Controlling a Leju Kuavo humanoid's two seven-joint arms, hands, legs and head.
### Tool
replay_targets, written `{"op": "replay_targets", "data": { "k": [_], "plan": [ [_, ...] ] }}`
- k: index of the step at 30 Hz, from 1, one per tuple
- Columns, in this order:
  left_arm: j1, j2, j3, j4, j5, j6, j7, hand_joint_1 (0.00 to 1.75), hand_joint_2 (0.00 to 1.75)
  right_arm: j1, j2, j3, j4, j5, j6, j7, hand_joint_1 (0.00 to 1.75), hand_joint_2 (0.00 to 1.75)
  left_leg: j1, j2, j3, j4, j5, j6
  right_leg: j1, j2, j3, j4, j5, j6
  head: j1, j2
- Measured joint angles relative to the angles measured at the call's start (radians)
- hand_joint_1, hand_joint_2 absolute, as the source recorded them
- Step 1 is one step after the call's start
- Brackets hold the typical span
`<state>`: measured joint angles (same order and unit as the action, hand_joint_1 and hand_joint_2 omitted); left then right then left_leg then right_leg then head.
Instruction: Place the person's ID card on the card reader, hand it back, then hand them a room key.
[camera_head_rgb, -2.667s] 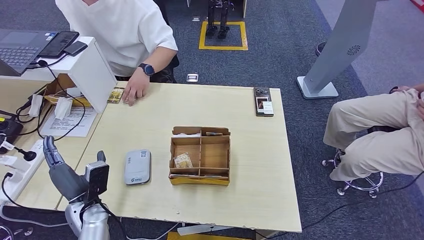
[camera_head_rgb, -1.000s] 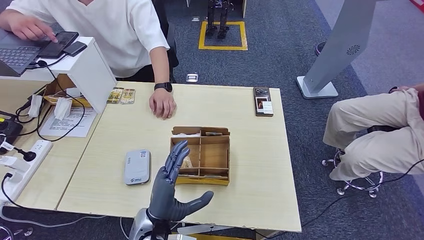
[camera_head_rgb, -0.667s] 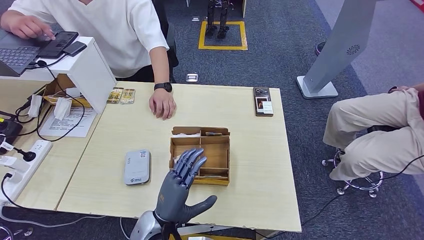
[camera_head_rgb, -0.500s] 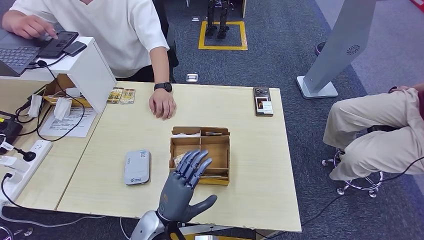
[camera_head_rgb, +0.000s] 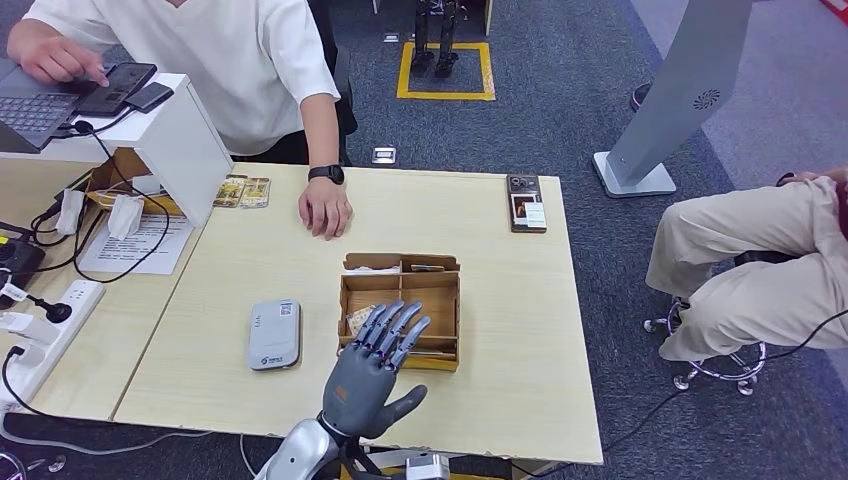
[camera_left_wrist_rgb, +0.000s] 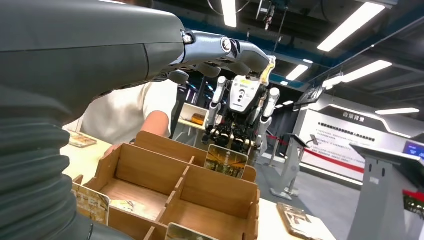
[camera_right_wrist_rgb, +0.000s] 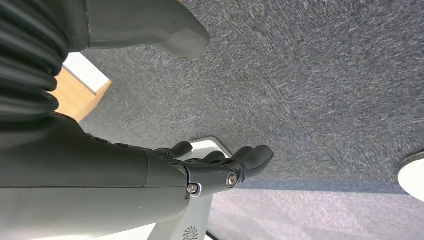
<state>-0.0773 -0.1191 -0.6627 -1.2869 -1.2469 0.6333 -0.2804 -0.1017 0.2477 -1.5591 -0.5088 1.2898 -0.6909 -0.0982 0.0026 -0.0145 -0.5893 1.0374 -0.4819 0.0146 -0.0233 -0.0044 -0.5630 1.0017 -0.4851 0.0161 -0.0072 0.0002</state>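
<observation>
Since the earliest frame the left hand has swung from the table's left corner to the middle front edge and reached forward, so its spread fingers now hang over the near-left compartment of the open wooden divided box; the person's hand has also slid from the table's far-left edge, leaving two small picture-printed cards lying side by side there.

Those two cards, just beside the white slanted stand, may include the ID card, though I cannot tell which they are. More printed cards, probably the room keys, stand in the box: one in the near-left compartment, and in the left wrist view another upright against the far wall. The grey rounded card reader lies on the pale wooden table just left of the box, with nothing on it.

As a judgement, the ID steps look finished or skipped and the key step has begun: the left hand is released, fingers apart, holding nothing and not yet touching a card. Picking a key and handing it over remain. The right hand hangs over grey carpet, fingers open and extended, holding nothing.

A dark phone lies at the far right of the table.
</observation>
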Motion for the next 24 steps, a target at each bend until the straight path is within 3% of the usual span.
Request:
{"op": "replay_targets", "data": {
  "k": [24],
  "plan": [
    [-0.032,0.003,-0.009,0.063,-0.288,0.040,0.281,0.00,1.75,0.000,-0.001,0.000,0.004,0.009,0.000,0.014,0.00,1.75,0.000,0.000,0.000,0.000,0.000,0.000,0.000,0.000,0.000,0.000,0.000,0.000,0.000,0.000]
  ]
}}
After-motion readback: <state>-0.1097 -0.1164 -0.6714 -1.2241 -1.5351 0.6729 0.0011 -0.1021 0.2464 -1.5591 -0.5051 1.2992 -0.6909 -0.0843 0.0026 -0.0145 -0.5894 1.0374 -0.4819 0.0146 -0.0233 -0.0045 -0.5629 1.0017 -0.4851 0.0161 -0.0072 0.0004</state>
